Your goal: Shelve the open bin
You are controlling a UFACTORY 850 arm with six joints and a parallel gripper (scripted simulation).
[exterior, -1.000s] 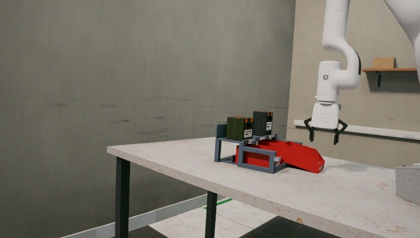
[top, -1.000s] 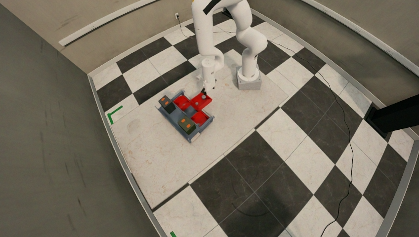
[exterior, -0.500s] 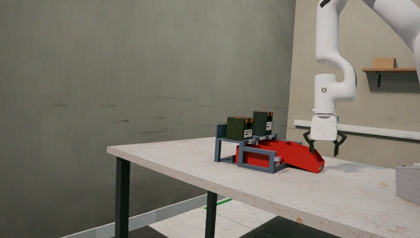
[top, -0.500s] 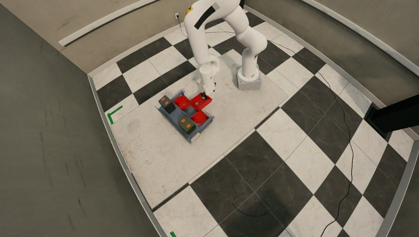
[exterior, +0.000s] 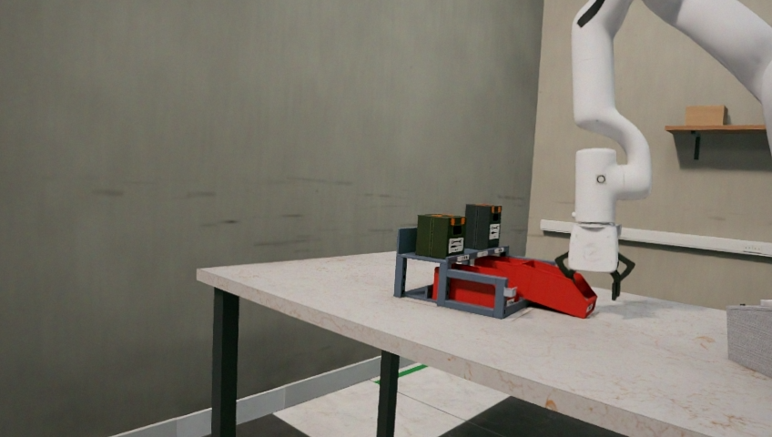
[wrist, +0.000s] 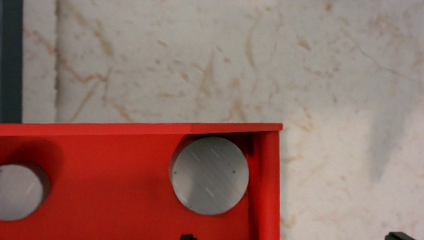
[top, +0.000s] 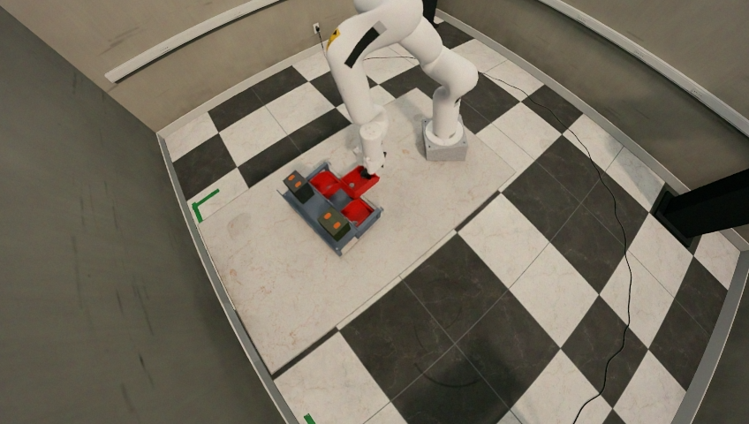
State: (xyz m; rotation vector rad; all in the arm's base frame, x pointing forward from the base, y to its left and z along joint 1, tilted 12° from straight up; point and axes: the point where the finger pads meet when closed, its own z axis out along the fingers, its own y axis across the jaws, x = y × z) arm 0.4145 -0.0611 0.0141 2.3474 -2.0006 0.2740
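Observation:
The open red bin lies tilted, its near end low on the table and its far end raised at the shelf's front, by the gap. Two grey round parts are in it. The blue-grey shelf holds a red bin on each side of the gap, one bin and another bin. My gripper is wide open around the near end wall, one finger over the bin's inside, the other beyond it over the table.
Two dark boxes stand on the shelf's upper board, above the row. The arm's grey base block stands on the table behind the gripper.

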